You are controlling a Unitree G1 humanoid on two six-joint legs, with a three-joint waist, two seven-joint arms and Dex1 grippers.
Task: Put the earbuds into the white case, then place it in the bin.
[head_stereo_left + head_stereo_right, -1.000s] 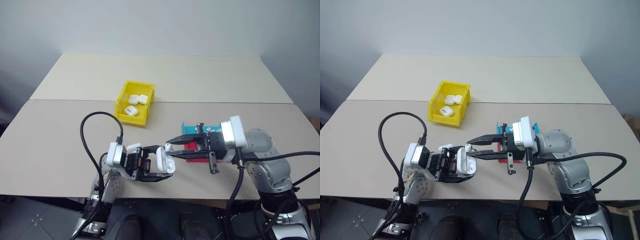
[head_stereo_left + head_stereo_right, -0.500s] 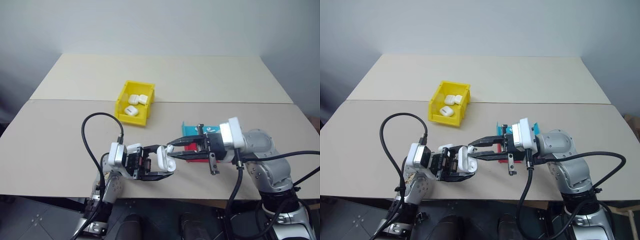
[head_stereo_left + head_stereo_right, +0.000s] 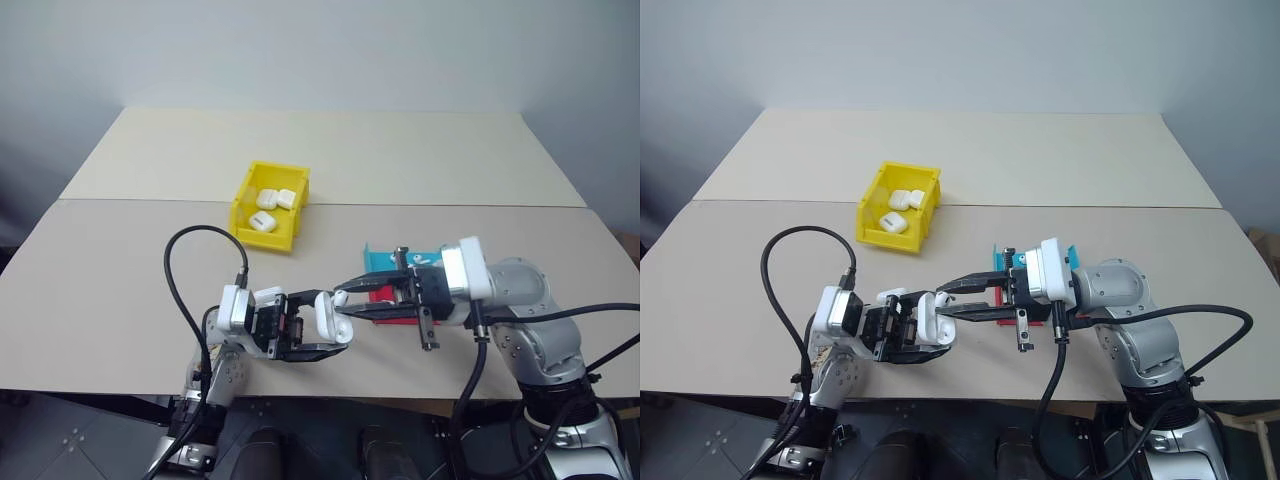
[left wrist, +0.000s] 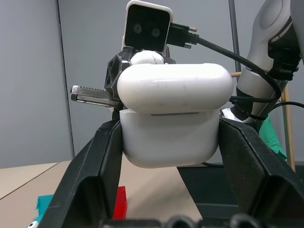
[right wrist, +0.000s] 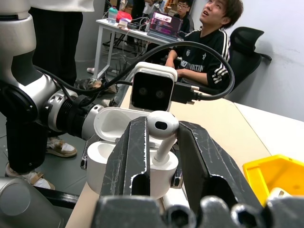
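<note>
One tiny glossy white earbud [image 5: 162, 124] is pinched between the right fingers [image 5: 130, 156] above the open glossy white case [image 4: 171, 121], which is clamped by the left fingers [image 4: 95, 164] over the table [image 3: 120, 270] for insertion.

Beige desk [image 3: 400, 160], a seam crossing its width. Shallow blue-and-red tray [image 3: 381, 262] on the near right part. Seated person in a black top [image 5: 202, 45] beside a cluttered table [image 5: 124, 29].
</note>
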